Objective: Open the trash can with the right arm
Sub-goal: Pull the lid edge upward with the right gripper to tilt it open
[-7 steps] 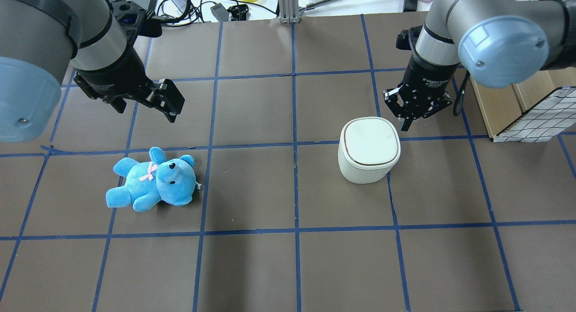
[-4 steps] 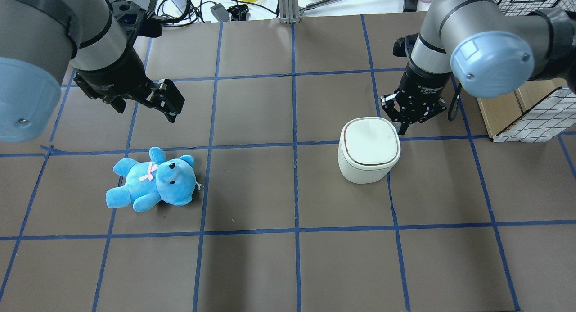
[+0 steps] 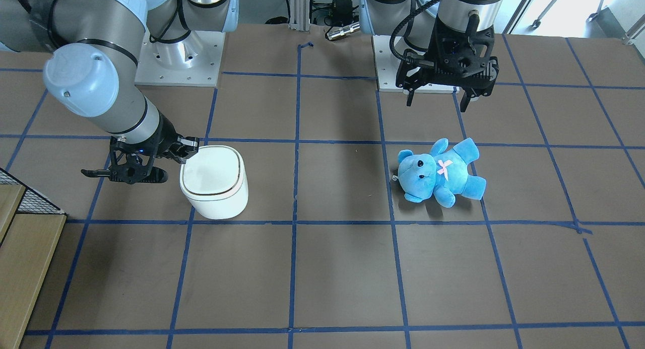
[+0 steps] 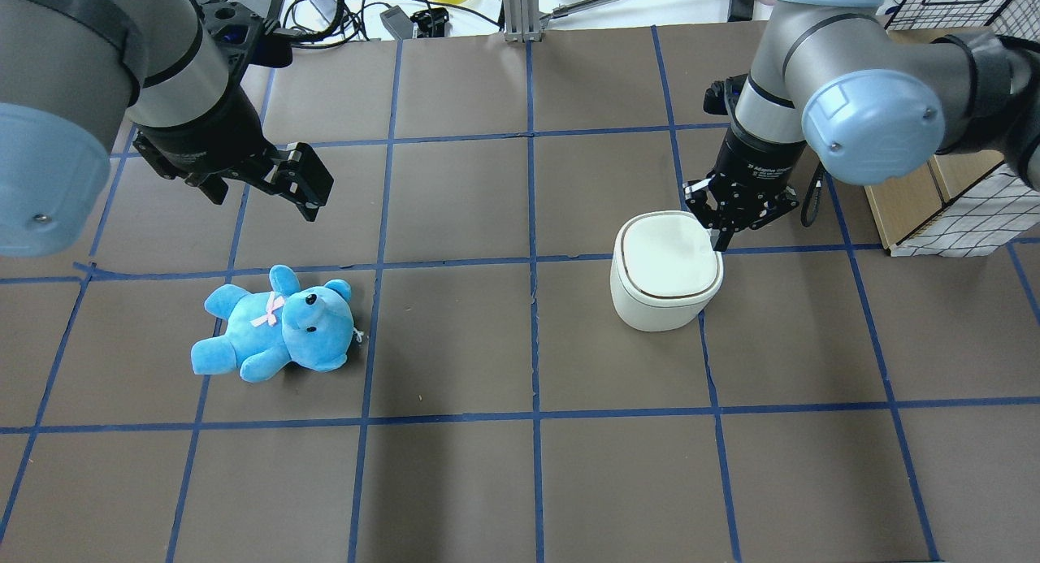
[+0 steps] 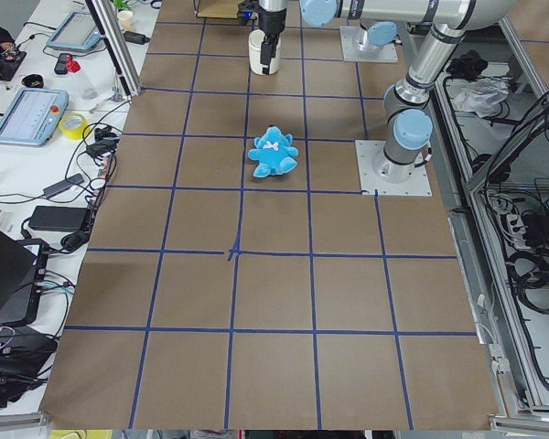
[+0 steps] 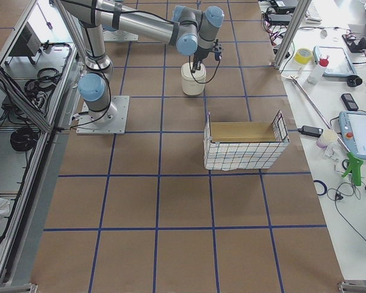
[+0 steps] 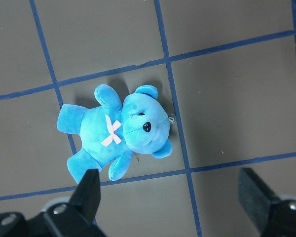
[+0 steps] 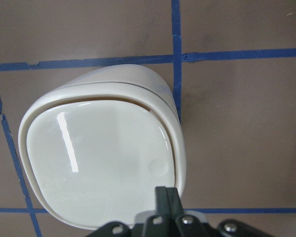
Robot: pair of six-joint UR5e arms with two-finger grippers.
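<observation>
While the trash can [image 4: 662, 262] lies shut, right pincer [image 4: 718, 240], clenched empty, hangs at its lid corner: approach step; next, presumably, a downward press.

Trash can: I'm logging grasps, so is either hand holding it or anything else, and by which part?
Nothing is held. The right hand is shut, its tip at the lid edge of the trash can; the left hand is open and empty.

Trash can [image 8: 103, 163]: smooth white plastic, glossy lid catching light streaks. Desk [image 8: 237, 98] under it: matt brown paper, blue tape lines. Right tool [image 8: 166, 200] at its rim: matt black. Teddy bear [image 7: 118, 131], well apart: blue plush cloth.
</observation>
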